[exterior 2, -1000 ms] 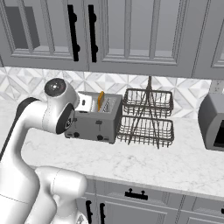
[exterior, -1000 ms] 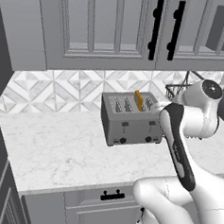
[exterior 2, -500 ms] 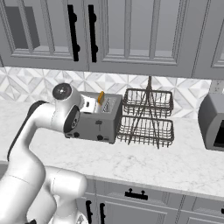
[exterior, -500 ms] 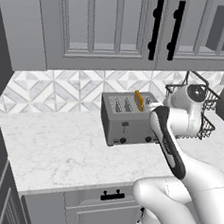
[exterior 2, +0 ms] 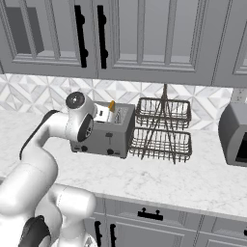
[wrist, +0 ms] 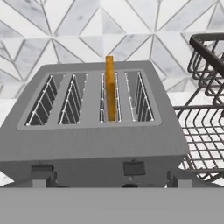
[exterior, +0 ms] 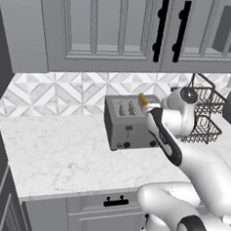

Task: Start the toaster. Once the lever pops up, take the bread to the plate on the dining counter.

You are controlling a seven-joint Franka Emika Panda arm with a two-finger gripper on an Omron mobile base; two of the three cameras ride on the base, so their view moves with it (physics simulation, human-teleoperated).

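The toaster point(wrist: 98, 127) fills the middle of the hand view, four slots across its top, and the bread point(wrist: 110, 87) stands upright in the third slot from the left, its orange slice poking well above the rim. Two slider levers sit low on the front face, one at lower left point(wrist: 42, 168) and one just right of centre point(wrist: 134, 167). No brand mark, label or lettering can be read anywhere on the grey casing.

In the left base view the toaster point(exterior: 125, 125) sits centre frame on the marble worktop point(exterior: 60, 157), back against the patterned tile wall point(exterior: 55, 91). The bread point(exterior: 143, 99) shows as a small orange tab at its top right corner, right beside the white arm point(exterior: 169, 136), which rises from lower right and crosses the toaster's right end.

From the right base view the arm point(exterior 2: 58, 140) covers the toaster's point(exterior 2: 113, 137) left half, with the bread point(exterior 2: 111, 105) peeking out above. The wire dish rack point(exterior 2: 161, 130) stands just beside the toaster to the right, and a grey appliance point(exterior 2: 235, 135) sits at the right edge. The cabinet doors point(exterior 2: 140, 34) above carry black handles.

The gripper's fingers show at the bottom of the hand view, wide open and holding nothing.
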